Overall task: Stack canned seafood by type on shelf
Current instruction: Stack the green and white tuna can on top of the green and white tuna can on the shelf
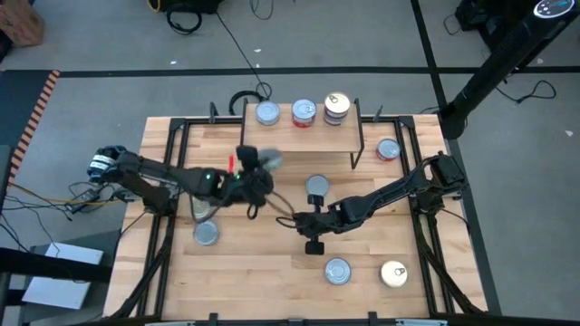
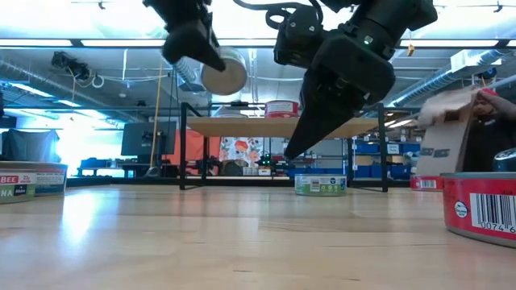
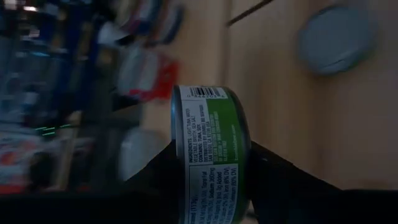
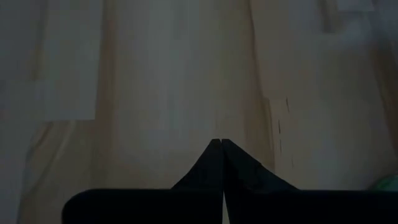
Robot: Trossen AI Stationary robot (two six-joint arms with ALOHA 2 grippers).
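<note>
Green-label tin point(image 3: 211, 155) is riding pinched in my left gripper point(image 3: 208, 186); I'm swinging it tipped toward the shelf point(image 1: 308, 134); right gripper point(image 4: 222, 149) is idling pressed together.

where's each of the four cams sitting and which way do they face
High view: above the table, looking straight down at the shelf and tins; both arms show.
Low view: at tabletop height, looking level across to the shelf; both arms hang in from above.
Left wrist view: on the left arm, looking past the left gripper clamping a green-labelled tin.
Right wrist view: on the right arm, facing down at bare tabletop; the shut right gripper shows.
Shared: the held tin appears in high, low and left wrist views.
</note>
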